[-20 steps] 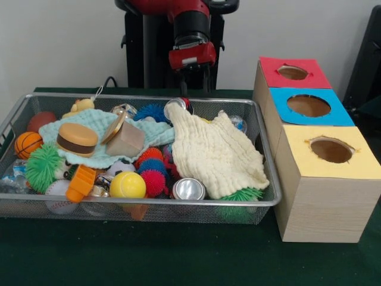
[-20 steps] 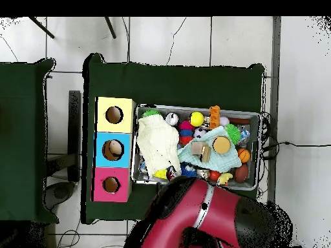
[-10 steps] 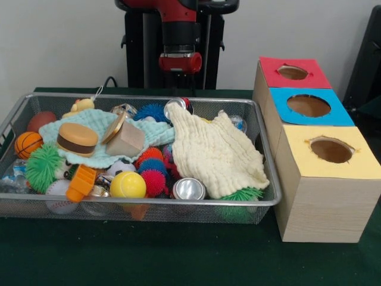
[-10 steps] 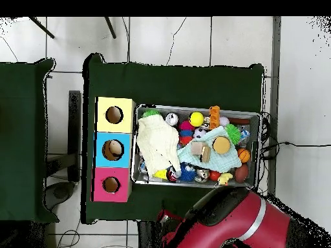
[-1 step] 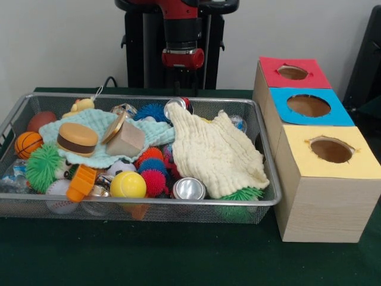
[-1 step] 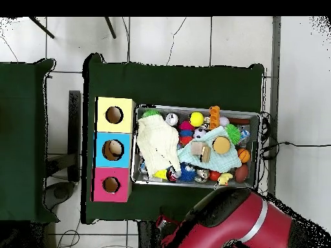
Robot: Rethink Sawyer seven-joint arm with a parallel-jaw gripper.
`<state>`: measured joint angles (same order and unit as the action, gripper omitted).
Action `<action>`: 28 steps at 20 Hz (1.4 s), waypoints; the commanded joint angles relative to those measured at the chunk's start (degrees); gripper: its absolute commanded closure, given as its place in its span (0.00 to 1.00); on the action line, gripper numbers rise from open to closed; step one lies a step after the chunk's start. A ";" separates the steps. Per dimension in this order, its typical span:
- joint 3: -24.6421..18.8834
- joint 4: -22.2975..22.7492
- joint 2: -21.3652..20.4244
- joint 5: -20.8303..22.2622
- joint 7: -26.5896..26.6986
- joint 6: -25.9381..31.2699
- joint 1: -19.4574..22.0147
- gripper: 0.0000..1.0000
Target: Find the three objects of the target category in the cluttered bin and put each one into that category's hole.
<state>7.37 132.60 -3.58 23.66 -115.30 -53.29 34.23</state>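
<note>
Bin (image 5: 262, 149) of wire mesh sits on the green table (image 5: 178, 262), packed with clutter. In the front view a cream cloth (image 5: 217, 152) drapes over its right half and a mint cloth (image 5: 104, 143) over the left, with a toy burger (image 5: 77, 138) and a tan block (image 5: 125, 141) lying on it. A yellow ball (image 5: 127, 185), spiky balls (image 5: 152, 173), a small basketball (image 5: 27, 143) and a silver can (image 5: 189, 189) lie among the rest. Just right of the bin stands the wooden box, its red hole (image 5: 293, 72), blue hole (image 5: 309, 105) and yellow hole (image 5: 331, 149) in a row. The arm's end (image 5: 183, 58) hangs behind the bin's far rim — the gripper itself is hard to make out, so I cannot tell how its fingers stand.

From overhead, the bin (image 6: 257, 150) lies beside the three-coloured box (image 6: 113, 150); the red arm (image 6: 233, 223) is outside the bin, at the bottom edge.
</note>
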 commanded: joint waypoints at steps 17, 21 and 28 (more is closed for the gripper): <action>8.66 10.80 27.64 1.11 -17.82 -7.21 -12.31 0.00; 9.92 12.47 28.19 0.21 -14.85 -10.53 -12.53 0.00; 11.67 15.48 25.90 1.70 -10.86 -7.14 -10.97 0.00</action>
<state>12.66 127.45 3.79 16.91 -115.58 -91.14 21.98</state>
